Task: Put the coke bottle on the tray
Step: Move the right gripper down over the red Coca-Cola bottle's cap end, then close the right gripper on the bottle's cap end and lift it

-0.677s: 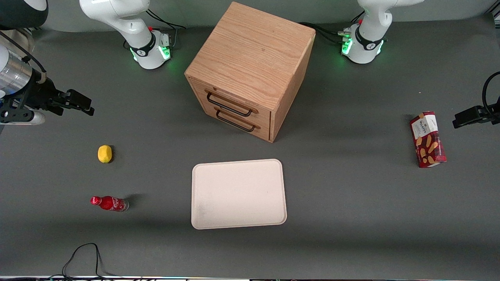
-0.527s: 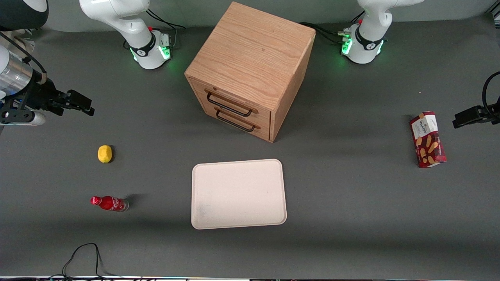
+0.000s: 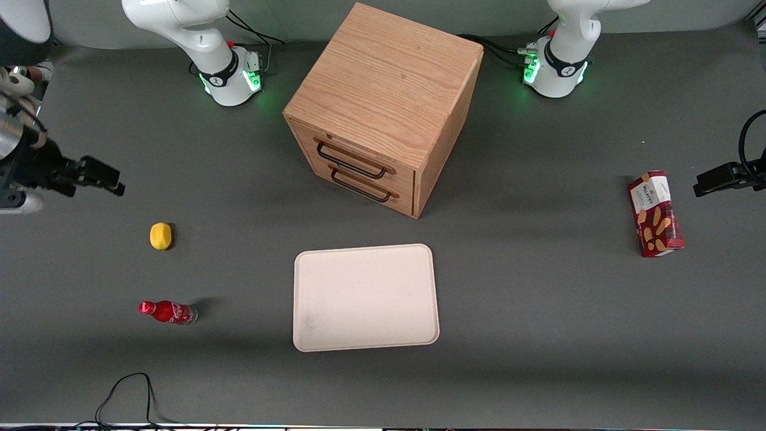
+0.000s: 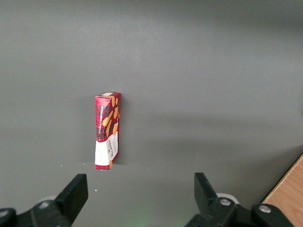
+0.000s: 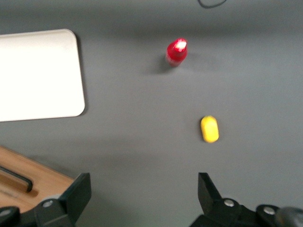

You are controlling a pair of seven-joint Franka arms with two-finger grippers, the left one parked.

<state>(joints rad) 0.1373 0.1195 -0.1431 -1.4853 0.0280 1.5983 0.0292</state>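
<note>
Grey matte surface carries every item; a black cable loop lies at its edge nearest the front camera. Coke bottle stands upright on the surface toward the working arm's end, red cap uppermost in the right wrist view; it is well apart from the tray, which lies flat and bare near the middle, in front of the wooden drawer cabinet; two black handles show on the cabinet's front. Lemon lies farther from the front camera than the bottle, apart from it; seen also from the wrist. Pincer hangs above the surface at the working arm's end, farther from the front camera than the lemon; its fingers are spread wide and grip nothing. Red biscuit box lies toward the parked arm's end.
</note>
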